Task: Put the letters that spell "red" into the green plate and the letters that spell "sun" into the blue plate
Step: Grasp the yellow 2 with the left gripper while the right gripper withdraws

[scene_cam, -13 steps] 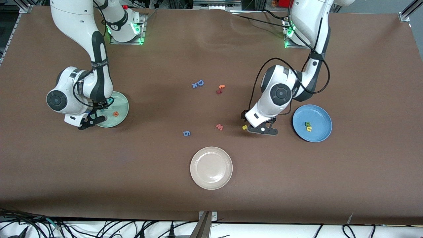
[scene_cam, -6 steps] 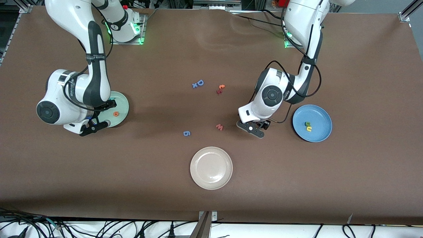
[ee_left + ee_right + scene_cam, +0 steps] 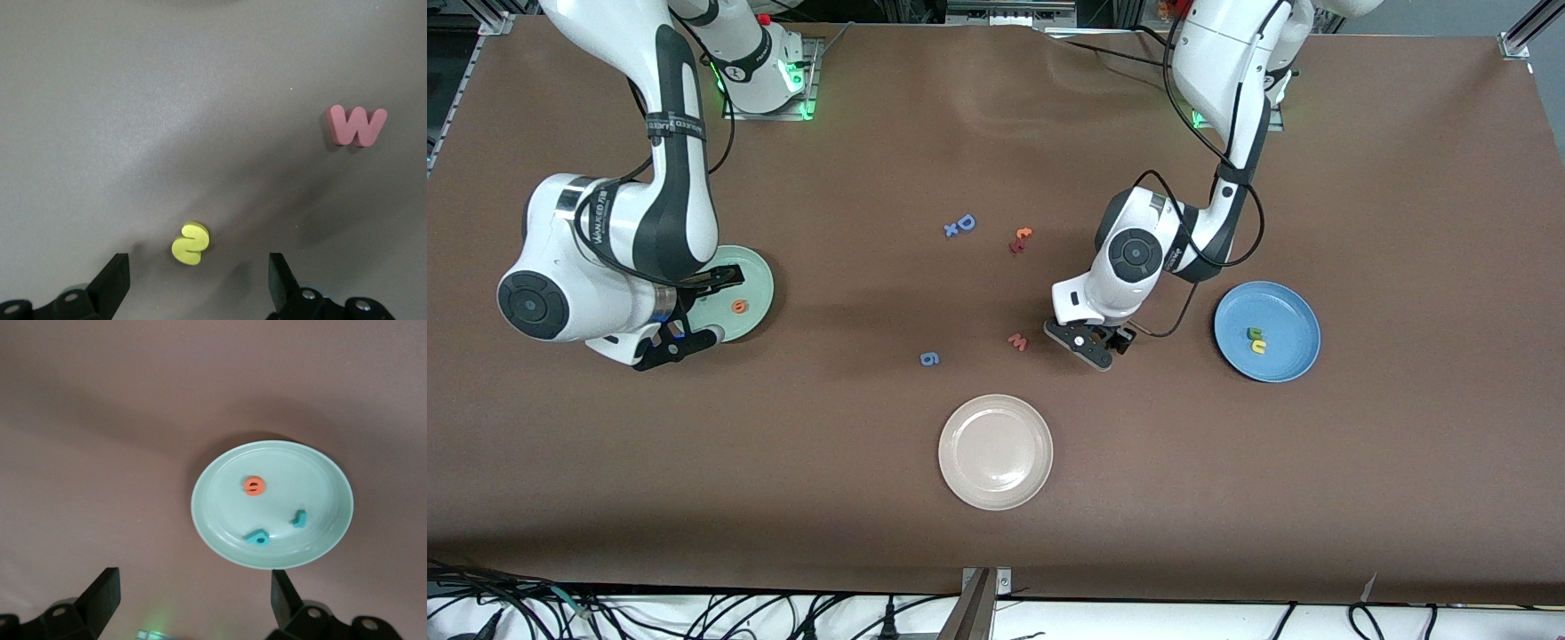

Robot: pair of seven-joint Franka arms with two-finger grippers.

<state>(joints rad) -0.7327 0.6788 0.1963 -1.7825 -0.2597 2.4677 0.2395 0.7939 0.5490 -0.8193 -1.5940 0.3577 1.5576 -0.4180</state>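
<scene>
Three plates: green plate (image 3: 272, 503) holds the r (image 3: 299, 518), e (image 3: 253, 487), d (image 3: 257, 537); blue plate (image 3: 1266, 331) holds two letters (image 3: 1256, 340). Right gripper (image 3: 193, 597) hangs open, empty, over the green plate's edge, rising. Left gripper (image 3: 197, 273) is open, empty, straddling the yellow s (image 3: 190, 243) beside the pink w (image 3: 356, 125): centre, descend squarely, close gently. Arm band lettering unreadable.

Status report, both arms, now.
Left tool open over yellow s on table. Right tool open, above green plate; r, e, d in. Pink w beside s, apart.
</scene>
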